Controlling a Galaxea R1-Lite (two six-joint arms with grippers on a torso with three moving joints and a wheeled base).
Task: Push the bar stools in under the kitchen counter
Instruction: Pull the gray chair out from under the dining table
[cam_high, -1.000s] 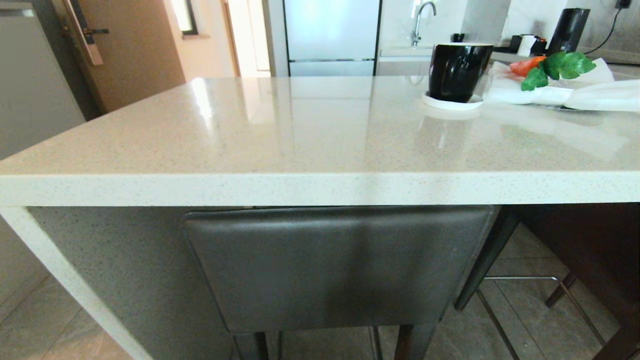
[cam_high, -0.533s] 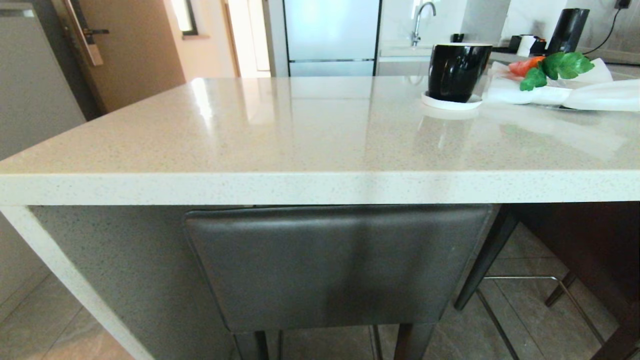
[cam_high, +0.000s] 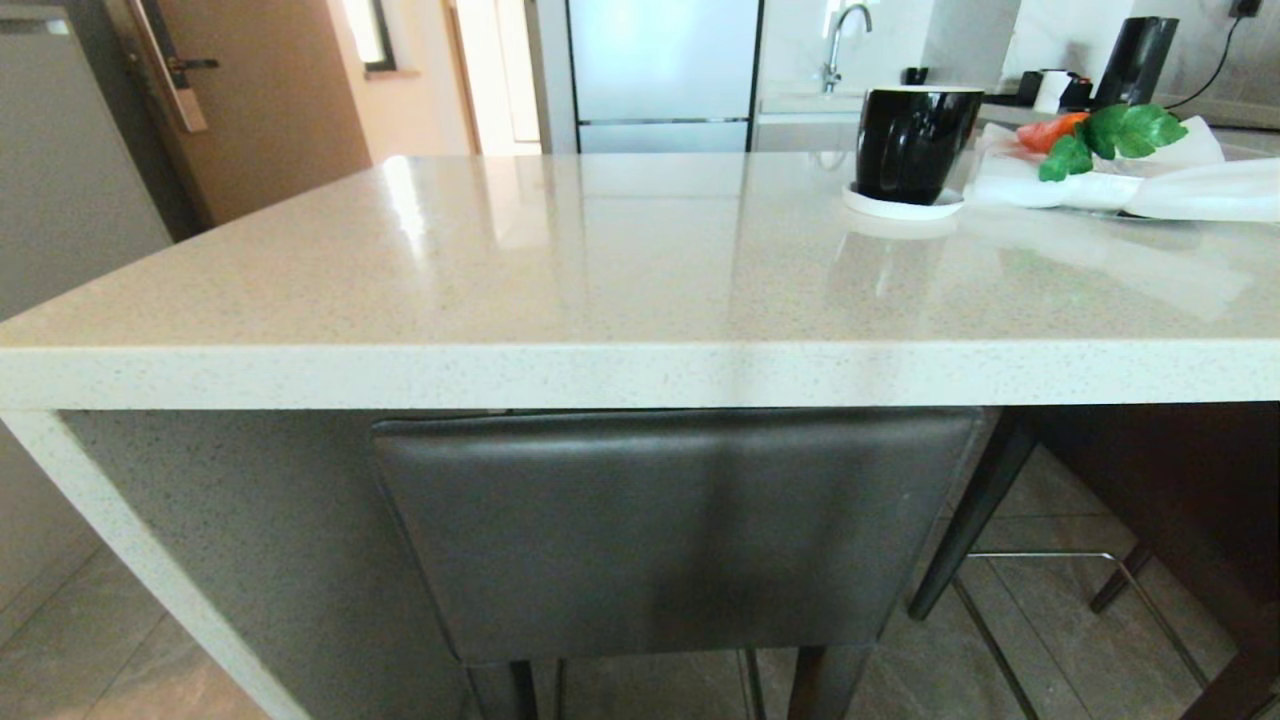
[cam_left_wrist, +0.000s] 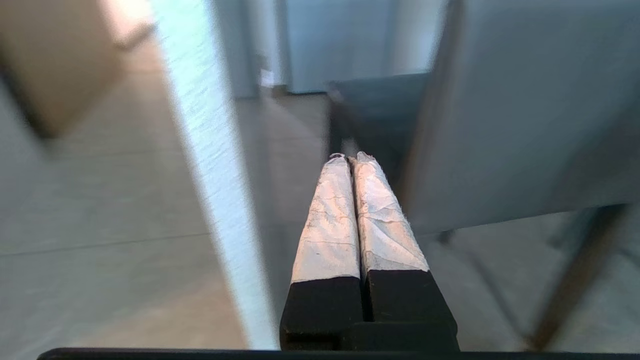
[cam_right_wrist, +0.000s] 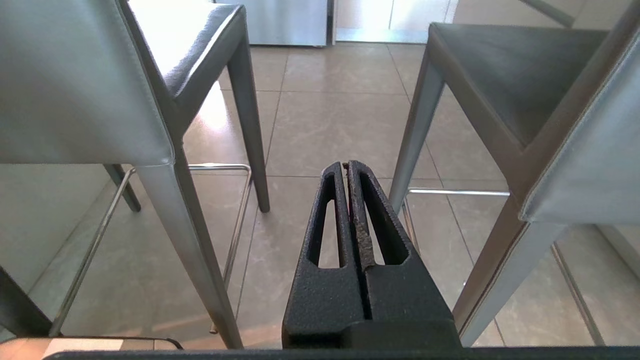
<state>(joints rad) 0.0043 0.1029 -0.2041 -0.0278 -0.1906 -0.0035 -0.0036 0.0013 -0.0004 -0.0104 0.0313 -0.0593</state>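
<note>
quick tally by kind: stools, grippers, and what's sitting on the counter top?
Bar stools: 2, first, second
Grippers: 2, left gripper, right gripper, both shut
Black mug: 1
White saucer under it: 1
Green-leaf sprig: 1
White cloth: 1
Total: 8, not counting the kitchen counter

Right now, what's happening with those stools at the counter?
The robot faces the kitchen counter, with one bar stool's backrest right below the slab edge. Neither tool touches anything: the left tool is shut beside that stool, and the right tool is shut, low between the two bar stools.
</note>
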